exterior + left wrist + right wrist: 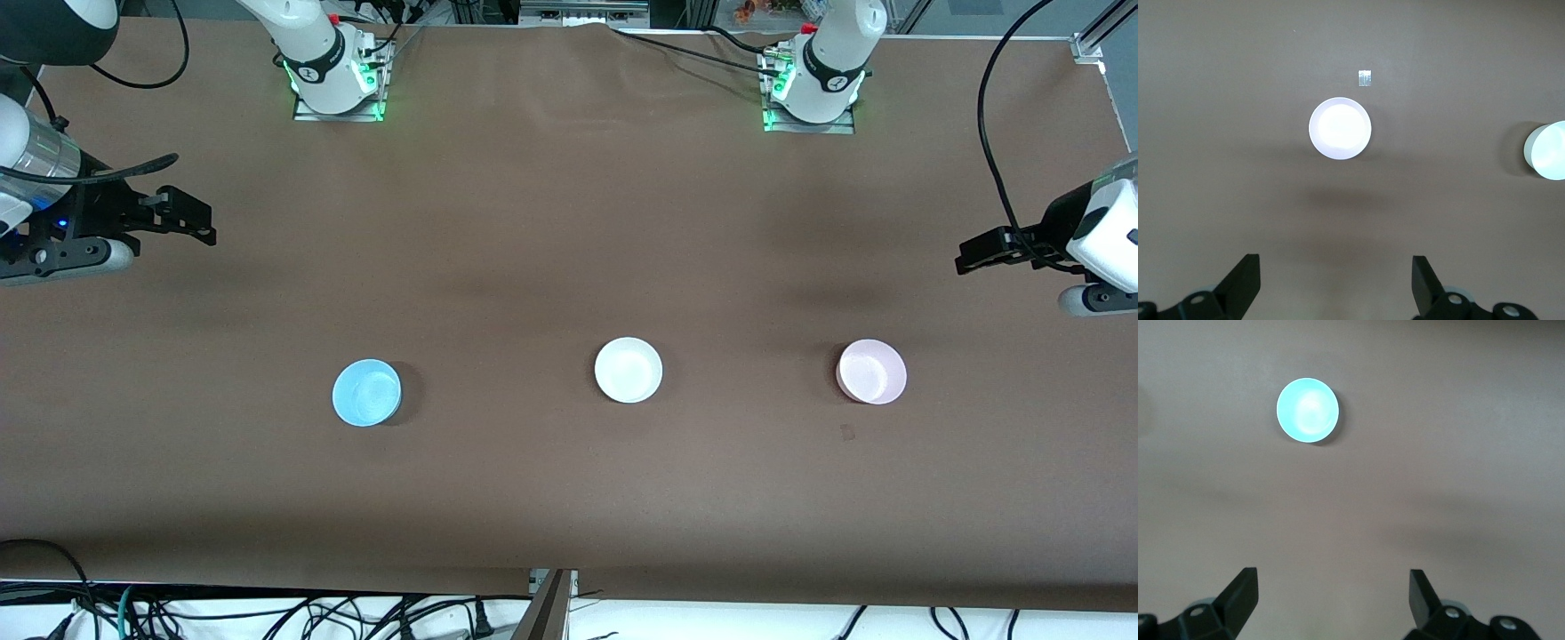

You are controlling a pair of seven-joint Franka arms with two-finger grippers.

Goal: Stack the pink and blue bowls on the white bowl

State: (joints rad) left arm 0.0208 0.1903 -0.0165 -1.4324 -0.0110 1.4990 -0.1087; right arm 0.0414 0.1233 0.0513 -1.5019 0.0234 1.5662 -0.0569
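Observation:
Three bowls stand apart in a row on the brown table. The light blue bowl (366, 393) is toward the right arm's end, the white bowl (629, 370) is in the middle, and the pale pink bowl (871, 372) is toward the left arm's end. My right gripper (197, 227) is open and empty over bare table at the right arm's end; its wrist view shows the blue bowl (1307, 410) ahead of the right gripper (1333, 583). My left gripper (971, 258) is open and empty over the left arm's end; its wrist view shows the left gripper (1335, 267), the pink bowl (1340, 129) and the white bowl (1546, 151).
A small piece of clear tape (847, 433) lies on the table just nearer to the front camera than the pink bowl; it also shows in the left wrist view (1365, 78). Cables (991, 133) hang at the table's ends and along its front edge.

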